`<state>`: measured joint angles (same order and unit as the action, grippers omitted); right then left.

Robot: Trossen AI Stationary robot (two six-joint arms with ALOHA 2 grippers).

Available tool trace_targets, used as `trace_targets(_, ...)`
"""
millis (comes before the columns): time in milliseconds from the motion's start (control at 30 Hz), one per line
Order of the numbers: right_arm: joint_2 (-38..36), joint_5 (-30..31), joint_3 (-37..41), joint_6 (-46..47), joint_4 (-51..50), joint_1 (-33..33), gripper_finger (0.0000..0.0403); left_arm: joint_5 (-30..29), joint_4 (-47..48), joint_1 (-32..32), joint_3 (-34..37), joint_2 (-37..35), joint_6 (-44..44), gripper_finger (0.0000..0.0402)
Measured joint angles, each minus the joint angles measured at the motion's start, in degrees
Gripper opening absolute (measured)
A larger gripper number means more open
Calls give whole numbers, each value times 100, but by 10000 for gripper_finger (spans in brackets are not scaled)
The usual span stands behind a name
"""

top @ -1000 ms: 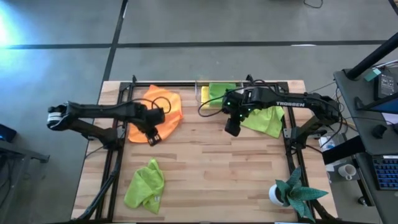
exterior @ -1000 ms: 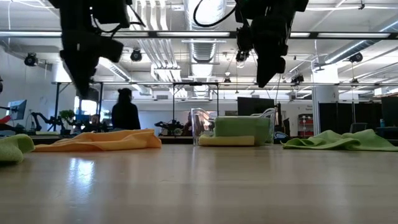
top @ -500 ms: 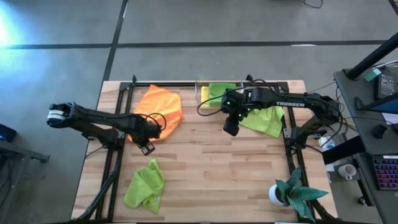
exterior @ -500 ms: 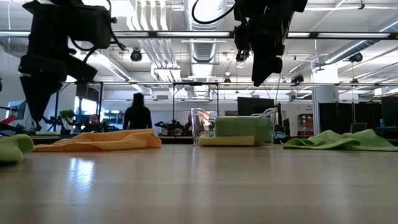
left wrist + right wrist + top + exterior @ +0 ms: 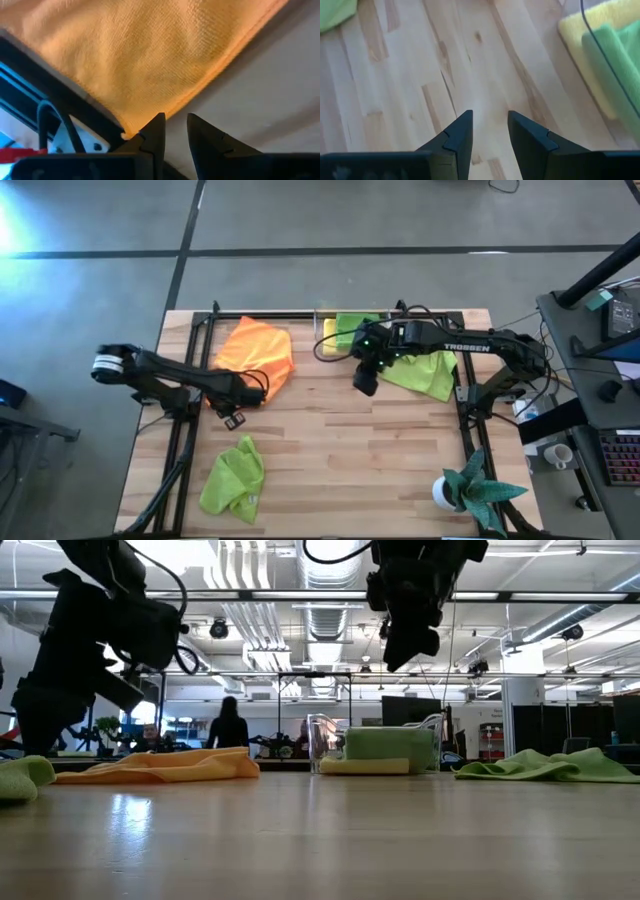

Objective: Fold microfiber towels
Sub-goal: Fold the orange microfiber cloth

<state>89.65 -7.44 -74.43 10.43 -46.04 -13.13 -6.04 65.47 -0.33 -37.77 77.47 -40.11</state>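
Over the last second I've lowered my left gripper [image 5: 234,420] toward the orange towel [image 5: 256,352]; it now hangs just off the cloth's 7 o'clock corner, fingers a narrow gap apart and empty. The orange towel lies spread at the table's [image 5: 330,460] 11 o'clock, so I read it as unfolded. A crumpled lime green towel [image 5: 233,476] sits at 7 o'clock. My right gripper [image 5: 364,383] has drifted slightly leftward near table centre, fingers apart over bare wood, holding nothing. Behind it at 12 o'clock the clear plastic bin [image 5: 372,750] holds a folded green towel [image 5: 391,743] on a yellow towel [image 5: 364,766]. Another lime green towel [image 5: 427,374] lies loose at 2 o'clock.
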Motion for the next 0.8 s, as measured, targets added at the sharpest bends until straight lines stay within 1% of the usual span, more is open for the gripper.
trace_targets(333,0,0,0,-102,160,0,121,3,-73,21,-12,434,495,70)
trace_targets(433,0,0,0,-140,160,0,121,11,-77,21,-8,566,561,84)
trace_targets(667,0,0,0,-144,157,0,121,7,-247,21,17,941,800,134)
trace_targets(733,0,0,0,-150,157,0,121,13,-272,23,23,1077,830,143)
trace_targets(800,0,0,0,-166,157,0,121,-2,-283,22,28,1213,1042,147)
